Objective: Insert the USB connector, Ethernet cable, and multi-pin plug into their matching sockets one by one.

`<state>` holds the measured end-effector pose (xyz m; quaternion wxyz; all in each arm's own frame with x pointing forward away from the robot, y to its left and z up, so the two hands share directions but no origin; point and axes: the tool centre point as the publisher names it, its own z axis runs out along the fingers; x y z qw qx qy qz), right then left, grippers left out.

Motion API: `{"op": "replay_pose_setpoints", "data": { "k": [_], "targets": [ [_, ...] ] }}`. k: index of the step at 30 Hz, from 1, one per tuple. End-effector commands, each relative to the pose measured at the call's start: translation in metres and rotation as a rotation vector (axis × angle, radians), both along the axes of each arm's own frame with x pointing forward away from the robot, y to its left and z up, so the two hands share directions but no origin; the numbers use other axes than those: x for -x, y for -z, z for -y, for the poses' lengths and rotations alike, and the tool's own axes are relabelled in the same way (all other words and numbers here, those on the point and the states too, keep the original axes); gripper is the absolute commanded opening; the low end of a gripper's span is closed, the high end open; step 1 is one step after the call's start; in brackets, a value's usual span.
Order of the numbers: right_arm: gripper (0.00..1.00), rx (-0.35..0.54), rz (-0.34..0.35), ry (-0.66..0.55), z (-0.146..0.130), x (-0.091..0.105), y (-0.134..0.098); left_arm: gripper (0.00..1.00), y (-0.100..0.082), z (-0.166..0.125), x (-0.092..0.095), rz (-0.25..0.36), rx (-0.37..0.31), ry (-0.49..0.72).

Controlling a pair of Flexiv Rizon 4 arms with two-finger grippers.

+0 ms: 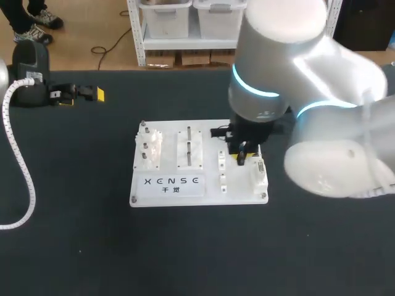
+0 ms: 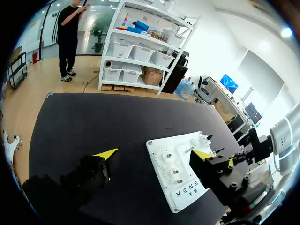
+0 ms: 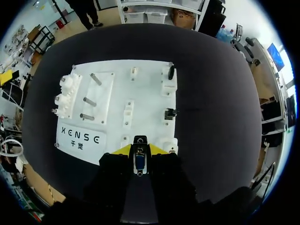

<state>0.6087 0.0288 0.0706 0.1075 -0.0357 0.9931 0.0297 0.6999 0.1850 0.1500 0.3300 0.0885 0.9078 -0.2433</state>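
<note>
A white socket board [image 1: 170, 188] lies mid-table, and the right wrist view shows its sockets [image 3: 128, 112]. My right gripper [image 1: 242, 154] hangs over the board's right part, shut on a small black connector with a metal shell [image 3: 139, 158] held between its yellow tips [image 3: 123, 150]. A white socket block [image 3: 171, 142] sits just beyond those fingertips. Two black plugs [image 3: 170, 114] [image 3: 171, 71] stand along the board's right side. My left gripper [image 1: 86, 94] rests at the table's far left, away from the board [image 2: 183, 187], open and empty [image 2: 154, 154].
White gear-like pegs [image 1: 150, 147] and metal pins [image 1: 189, 145] occupy the board's left and middle. A white coiled cable [image 1: 21, 166] hangs along the left side of the black table. My right arm's large body [image 1: 308, 92] covers the table's right rear.
</note>
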Motion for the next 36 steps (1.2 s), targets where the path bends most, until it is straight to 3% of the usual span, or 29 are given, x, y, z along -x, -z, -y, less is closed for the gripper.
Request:
{"op": "replay_pose_setpoints", "data": {
  "k": [1,10,36],
  "targets": [
    [0.00,0.007,0.013,0.015,0.017,0.001,-0.010,1.00,0.000,0.000,0.000,0.000,0.000,0.000],
    [0.00,0.033,-0.019,0.045,0.037,0.004,-0.010,1.00,0.000,0.000,0.000,0.000,0.000,0.000],
    [0.00,0.056,-0.058,0.042,0.039,0.013,0.009,1.00,0.000,0.000,0.000,0.000,0.000,0.000]
  ]
}}
